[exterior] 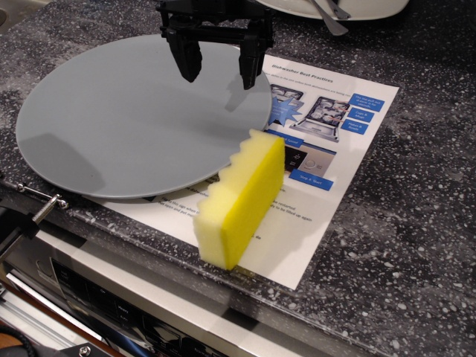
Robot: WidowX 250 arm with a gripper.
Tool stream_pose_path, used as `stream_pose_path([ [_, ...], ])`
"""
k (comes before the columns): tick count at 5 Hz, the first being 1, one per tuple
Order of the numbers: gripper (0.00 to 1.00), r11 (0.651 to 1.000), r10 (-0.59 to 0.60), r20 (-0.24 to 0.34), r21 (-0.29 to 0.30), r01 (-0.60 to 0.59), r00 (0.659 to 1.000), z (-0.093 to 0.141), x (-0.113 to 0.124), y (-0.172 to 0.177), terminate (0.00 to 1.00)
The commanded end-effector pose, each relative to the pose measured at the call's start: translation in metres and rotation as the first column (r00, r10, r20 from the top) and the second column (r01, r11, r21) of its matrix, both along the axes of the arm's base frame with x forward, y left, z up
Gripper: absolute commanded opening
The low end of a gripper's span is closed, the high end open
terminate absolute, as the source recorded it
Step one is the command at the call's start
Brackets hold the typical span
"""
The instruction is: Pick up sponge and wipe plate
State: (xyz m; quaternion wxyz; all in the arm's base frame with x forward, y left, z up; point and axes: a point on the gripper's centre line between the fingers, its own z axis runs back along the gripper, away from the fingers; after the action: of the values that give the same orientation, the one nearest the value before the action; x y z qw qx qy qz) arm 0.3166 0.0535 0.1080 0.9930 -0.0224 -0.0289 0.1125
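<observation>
The yellow sponge (pixel 242 199) stands on its long edge on a printed sheet, wavy side facing the plate, at the plate's right front rim. The large grey plate (pixel 134 123) lies flat on the dark speckled counter. My black gripper (pixel 219 69) hangs above the plate's far right part, behind the sponge and apart from it. Its two fingers are spread and hold nothing.
A printed dishwasher leaflet (pixel 327 149) lies under the sponge and partly under the plate. A white dish (pixel 349 7) with a grey utensil (pixel 331 18) sits at the back. The counter's front edge (pixel 149 245) drops to a dishwasher panel, with a metal clamp (pixel 44 204) at left.
</observation>
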Motion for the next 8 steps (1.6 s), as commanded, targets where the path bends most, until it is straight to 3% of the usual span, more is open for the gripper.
stream_pose_path([
  [1, 1.00, 1.000, 0.000, 0.000, 0.000, 0.000, 1.000, 0.000, 0.000, 0.000, 0.00],
  [2, 1.00, 0.997, -0.039, -0.049, -0.072, 0.035, 0.998, 0.016, -0.020, 0.001, 0.00],
  [4, 1.00, 0.986, -0.104, -0.130, -0.146, 0.085, 0.986, 0.025, -0.056, -0.017, 0.00],
  [7, 1.00, 0.983, -0.154, -0.119, -0.123, 0.139, 0.981, -0.007, -0.077, -0.049, 0.00],
  [8, 1.00, 0.981, -0.148, -0.110, -0.143, 0.131, 0.983, -0.017, -0.080, -0.059, 0.00],
])
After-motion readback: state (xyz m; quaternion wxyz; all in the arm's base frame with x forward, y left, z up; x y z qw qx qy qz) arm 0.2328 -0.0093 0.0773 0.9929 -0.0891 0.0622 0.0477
